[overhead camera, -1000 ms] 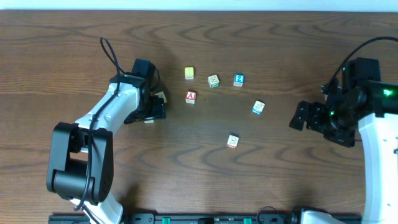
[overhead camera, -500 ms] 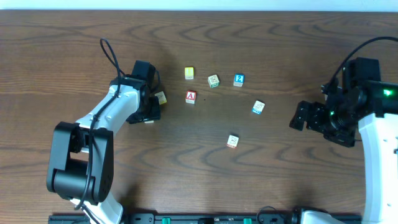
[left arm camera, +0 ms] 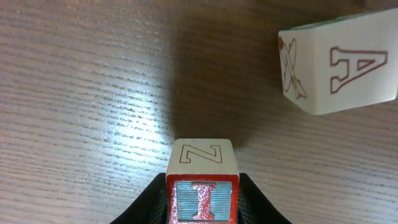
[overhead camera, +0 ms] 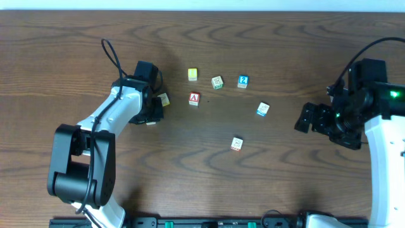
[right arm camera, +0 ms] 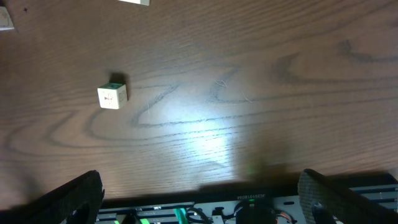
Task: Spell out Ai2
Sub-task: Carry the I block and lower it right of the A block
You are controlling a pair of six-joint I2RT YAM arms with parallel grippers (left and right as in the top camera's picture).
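Item one: left gripper (left arm camera: 203,199), jaws clamped on two opposite side faces of the I block (left arm camera: 202,163). The I block is a small wooden letter cube. Its red-framed "I" face is turned to the wrist camera, and its upper face bears an outlined Z or sideways N. Whether the cube rests on the tabletop (overhead camera: 285,44) or hangs just clear of it cannot be told. It sits left of centre, just left of the A block (overhead camera: 194,98), the two apart.

Handling, as judged: light, rigid, not fragile. The painted faces look smooth, so the hold is best taken square across flat faces at mid-height, not across corners. An off-centre pinch would likely twist it.

2 block (overhead camera: 243,81): blue, to the right of the A block and slightly farther, well apart from it.

Other cubes:
- yellow block (overhead camera: 192,74), just beyond the A block
- green-edged block (overhead camera: 217,82), between the yellow block and the 2 block
- teal block (overhead camera: 262,109), further right
- pale block (overhead camera: 236,144), nearer, on its own

Item two: right gripper (right arm camera: 200,180), fingers spread wide, holding nothing, at the far right of the scene.

Tabletop: dark wood grain, flat, with patches of glare. Of the room, only a pale strip shows along the far edge.
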